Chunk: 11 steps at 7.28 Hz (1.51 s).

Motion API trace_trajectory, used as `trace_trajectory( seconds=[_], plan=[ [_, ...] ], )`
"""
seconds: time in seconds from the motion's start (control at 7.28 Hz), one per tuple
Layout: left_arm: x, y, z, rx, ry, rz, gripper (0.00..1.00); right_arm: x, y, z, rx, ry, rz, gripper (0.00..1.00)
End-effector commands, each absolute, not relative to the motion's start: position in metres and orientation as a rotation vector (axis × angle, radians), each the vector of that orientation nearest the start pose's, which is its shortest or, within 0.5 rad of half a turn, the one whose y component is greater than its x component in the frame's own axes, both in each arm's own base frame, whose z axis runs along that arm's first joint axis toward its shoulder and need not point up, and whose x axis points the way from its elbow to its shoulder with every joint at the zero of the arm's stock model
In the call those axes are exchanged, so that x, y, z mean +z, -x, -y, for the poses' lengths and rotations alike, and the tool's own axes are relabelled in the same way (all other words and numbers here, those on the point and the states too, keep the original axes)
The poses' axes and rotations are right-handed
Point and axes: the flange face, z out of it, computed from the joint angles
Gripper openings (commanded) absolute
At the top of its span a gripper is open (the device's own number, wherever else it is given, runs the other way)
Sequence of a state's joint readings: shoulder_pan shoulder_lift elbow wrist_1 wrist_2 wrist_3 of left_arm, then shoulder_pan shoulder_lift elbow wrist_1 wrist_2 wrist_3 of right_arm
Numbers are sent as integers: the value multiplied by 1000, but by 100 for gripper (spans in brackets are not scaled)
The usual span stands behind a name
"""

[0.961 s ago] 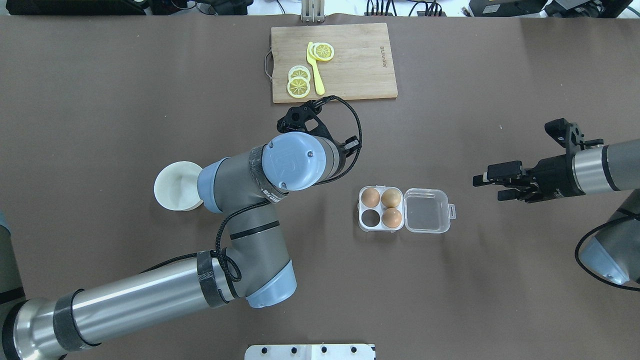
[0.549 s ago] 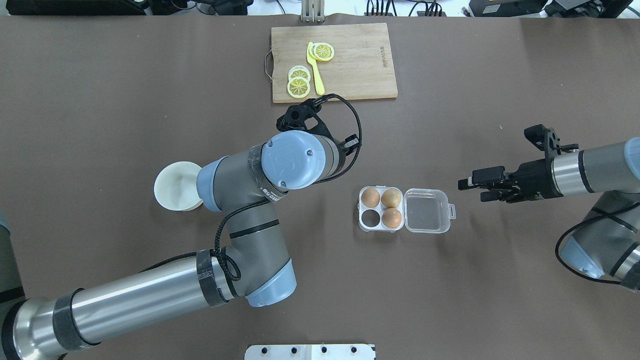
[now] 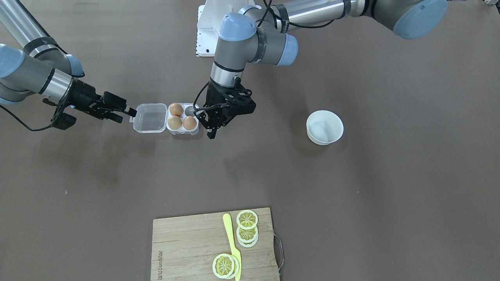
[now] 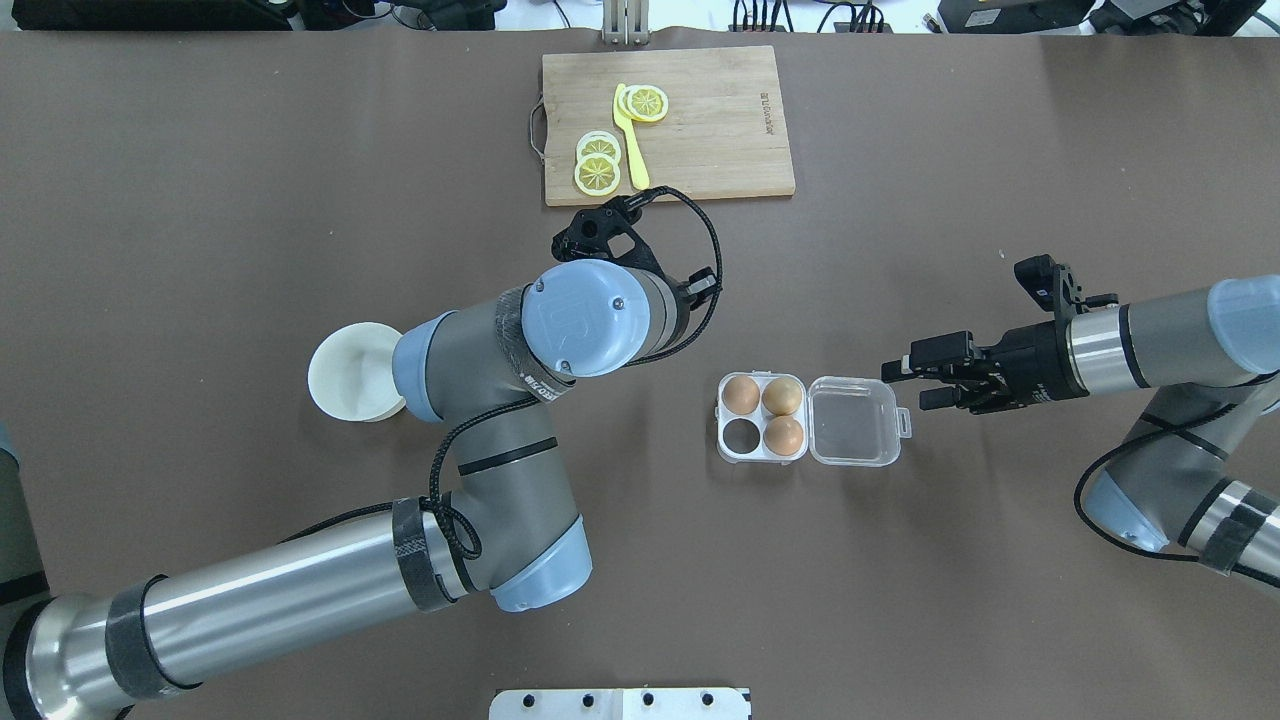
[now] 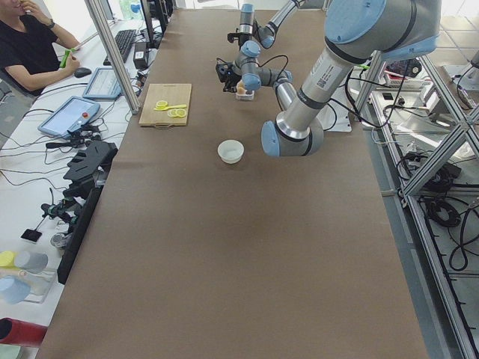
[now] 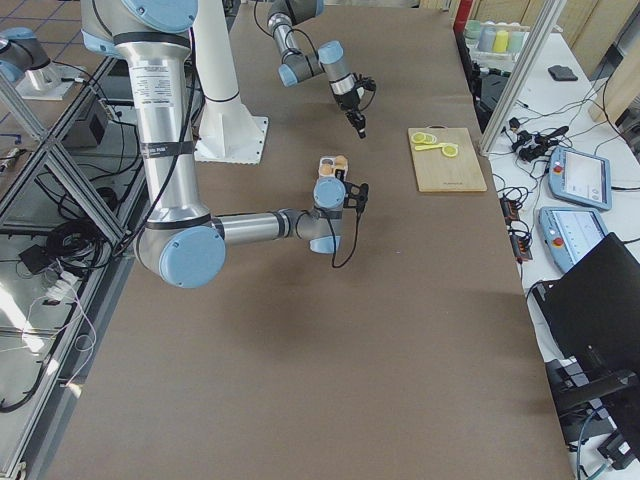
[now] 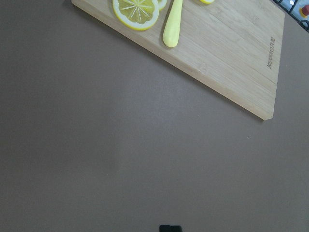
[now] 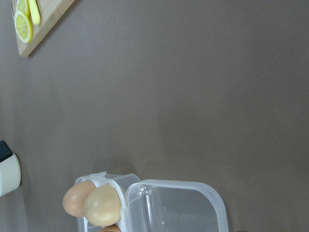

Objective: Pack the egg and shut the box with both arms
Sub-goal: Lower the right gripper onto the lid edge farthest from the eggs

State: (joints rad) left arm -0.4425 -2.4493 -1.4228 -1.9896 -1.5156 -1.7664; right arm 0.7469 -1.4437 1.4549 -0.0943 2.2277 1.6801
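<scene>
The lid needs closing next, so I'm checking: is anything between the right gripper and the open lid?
Nothing visible. The right gripper hangs open just beyond the lid's latch tab, with only bare table between them. The three eggs sit on the lid's far side.

At the bottom of your view sits the box (image 8: 92, 178), its clear lid (image 8: 176, 209) open and lying flat to the right. You see one egg (image 8: 103, 206) by the hinge and a second egg (image 8: 73, 203) beside it. A cutting board (image 8: 48, 20) corner with a lemon slice (image 8: 22, 27) shows at top left.
</scene>
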Motion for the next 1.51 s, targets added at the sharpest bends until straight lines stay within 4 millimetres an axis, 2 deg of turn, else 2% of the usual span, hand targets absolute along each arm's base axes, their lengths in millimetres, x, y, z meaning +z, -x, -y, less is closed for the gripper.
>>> trace_trajectory(
  seconds=[0.0, 0.14, 0.27, 0.41, 0.82, 1.37],
  plan=[
    [124, -620, 447, -599, -191, -1151, 0, 494, 343, 412, 202, 65, 1497, 89],
    [125, -621, 447, -599, -191, -1148, 0, 498, 340, 409, 191, 60, 1518, 89],
    [126, -622, 448, -599, -191, -1146, 0, 523, 339, 405, 186, 57, 1530, 88],
    [125, -622, 446, -598, -190, -1148, 0, 531, 348, 405, 174, 63, 1538, 88],
    [132, -623, 447, -598, -189, -1140, 0, 518, 350, 403, 174, 79, 1559, 86],
    [135, -622, 446, -598, -190, -1143, 0, 518, 351, 402, 173, 82, 1558, 84]
  ],
)
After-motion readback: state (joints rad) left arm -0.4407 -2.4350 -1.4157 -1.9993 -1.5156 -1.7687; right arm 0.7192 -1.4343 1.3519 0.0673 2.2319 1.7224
